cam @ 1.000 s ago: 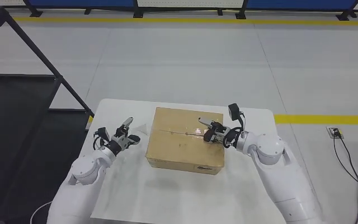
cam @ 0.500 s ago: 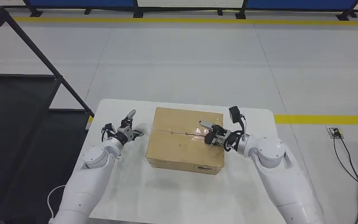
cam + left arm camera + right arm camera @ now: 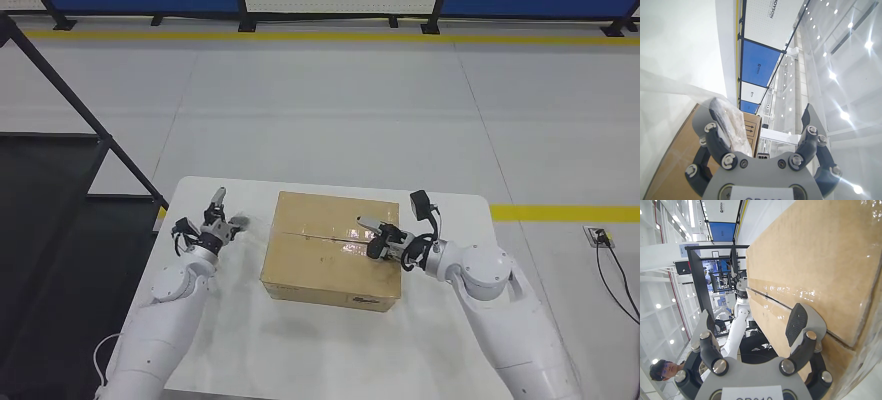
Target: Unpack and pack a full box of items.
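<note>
Box (image 3: 325,262) shut, seam (image 3: 305,236) running side to side. Right claw (image 3: 373,237) open over seam's right end; left claw (image 3: 217,222) open, beside box.

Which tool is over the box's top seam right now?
The right tool, open, over the seam on the box top. The left tool, also open, is off beside the box, clear of it.

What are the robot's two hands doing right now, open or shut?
Left gripper: open, gripping nothing; clear film clings to one finger.
Right gripper: open, holding nothing, one finger by the box top seam.
</note>
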Robot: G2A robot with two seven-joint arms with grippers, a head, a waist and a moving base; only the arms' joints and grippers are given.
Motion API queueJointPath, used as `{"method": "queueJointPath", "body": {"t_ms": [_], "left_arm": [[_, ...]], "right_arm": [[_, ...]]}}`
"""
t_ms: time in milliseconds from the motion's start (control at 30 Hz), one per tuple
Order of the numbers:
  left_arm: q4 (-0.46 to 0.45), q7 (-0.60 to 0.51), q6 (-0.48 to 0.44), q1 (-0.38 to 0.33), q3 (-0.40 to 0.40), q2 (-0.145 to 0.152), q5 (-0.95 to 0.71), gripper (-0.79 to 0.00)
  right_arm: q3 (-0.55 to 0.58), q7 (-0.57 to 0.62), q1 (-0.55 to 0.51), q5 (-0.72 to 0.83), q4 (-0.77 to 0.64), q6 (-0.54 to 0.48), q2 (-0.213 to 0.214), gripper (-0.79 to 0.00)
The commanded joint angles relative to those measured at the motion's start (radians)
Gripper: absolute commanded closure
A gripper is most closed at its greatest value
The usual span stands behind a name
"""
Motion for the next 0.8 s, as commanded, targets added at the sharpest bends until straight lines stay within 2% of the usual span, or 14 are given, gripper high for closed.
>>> {"method": "queueJointPath", "body": {"t_ms": [0,333,567,767], "left_arm": [[-0.024,0.029,-0.026,0.015,-0.005,0.000,0.017,-0.785],[-0.181,0.167,-0.092,0.097,-0.038,0.006,0.109,-0.785],[-0.364,0.249,-0.122,0.194,-0.085,0.016,0.192,-0.785],[-0.511,0.276,-0.103,0.267,-0.121,0.025,0.268,-0.785]], "right_arm": [[-0.001,-0.001,0.002,0.002,0.003,-0.001,0.001,-0.785],[-0.012,0.004,0.014,0.008,0.018,-0.005,0.005,-0.785],[-0.020,-0.011,0.019,0.030,0.033,-0.016,0.005,-0.785],[-0.029,-0.025,0.022,0.045,0.040,-0.024,0.005,-0.785]]}}
